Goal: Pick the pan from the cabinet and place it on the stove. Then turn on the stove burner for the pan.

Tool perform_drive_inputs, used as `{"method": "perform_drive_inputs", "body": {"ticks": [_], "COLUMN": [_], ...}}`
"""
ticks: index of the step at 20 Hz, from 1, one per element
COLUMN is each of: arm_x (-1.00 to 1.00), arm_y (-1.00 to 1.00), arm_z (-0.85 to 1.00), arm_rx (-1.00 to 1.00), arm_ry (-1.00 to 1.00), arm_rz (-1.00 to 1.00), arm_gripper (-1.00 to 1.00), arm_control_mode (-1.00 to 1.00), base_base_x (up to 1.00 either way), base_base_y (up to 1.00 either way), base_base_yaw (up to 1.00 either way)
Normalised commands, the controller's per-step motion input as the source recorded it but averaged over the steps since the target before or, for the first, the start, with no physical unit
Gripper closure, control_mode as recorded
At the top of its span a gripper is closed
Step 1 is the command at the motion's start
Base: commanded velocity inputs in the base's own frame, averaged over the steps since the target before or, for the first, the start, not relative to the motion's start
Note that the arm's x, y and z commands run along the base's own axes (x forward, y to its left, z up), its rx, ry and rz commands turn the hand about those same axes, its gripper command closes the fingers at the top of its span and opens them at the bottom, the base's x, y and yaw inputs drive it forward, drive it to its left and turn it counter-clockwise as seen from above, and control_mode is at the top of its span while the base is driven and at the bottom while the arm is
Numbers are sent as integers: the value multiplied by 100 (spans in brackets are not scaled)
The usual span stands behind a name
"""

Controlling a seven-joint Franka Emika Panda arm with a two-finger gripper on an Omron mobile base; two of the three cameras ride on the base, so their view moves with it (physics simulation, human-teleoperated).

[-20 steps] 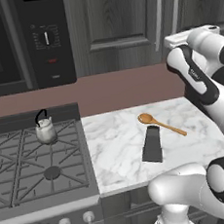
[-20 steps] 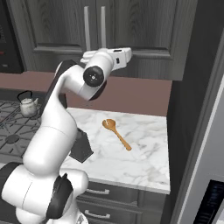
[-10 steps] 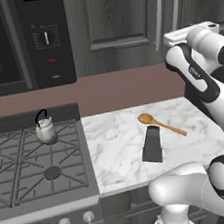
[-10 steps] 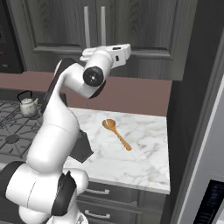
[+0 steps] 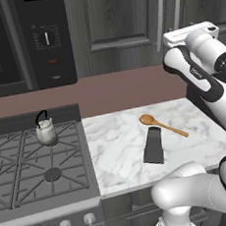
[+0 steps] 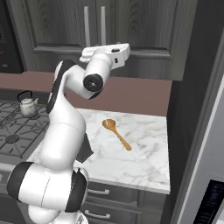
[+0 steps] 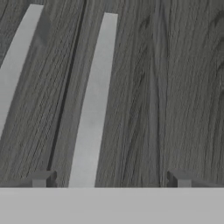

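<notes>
The cabinet is found shut above the marble counter, so the pan cannot be seen. The gripper is held spread wide, empty, close before the cabinet's door handles (two pale bars). Left of the cabinet, the stove carries a kettle. Below the cabinet a wooden spoon lies on the counter.

arm: you have raised it a little over the last second, and the hand now sits higher against the cabinet
hand: it has edged closer to the closed doors, level with the lower ends of the two bar handles
base: your views have not shifted
</notes>
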Motion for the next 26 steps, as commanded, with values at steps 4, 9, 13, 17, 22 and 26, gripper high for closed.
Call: {"method": "perform_drive_inputs", "body": {"ticks": [4, 9, 13, 17, 22, 26], "arm_x": [0, 9, 9, 0, 0, 1], "arm_y": [0, 0, 9, 17, 35, 39], "arm_z": [0, 1, 16, 22, 6, 0], "arm_rx": [0, 0, -1, -5, -9, -8], "arm_ry": [-2, 0, 10, 12, 11, 6], "arm_rz": [0, 0, 0, -1, -3, -3], "arm_gripper": [-100, -100, -100, -100, -100, -100], "arm_control_mode": [-100, -100, -100, -100, -100, -100], "base_base_x": [0, 0, 0, 0, 0, 0], "base_base_y": [0, 0, 0, 0, 0, 0], "base_base_yaw": [0, 0, 0, 0, 0, 0]}}
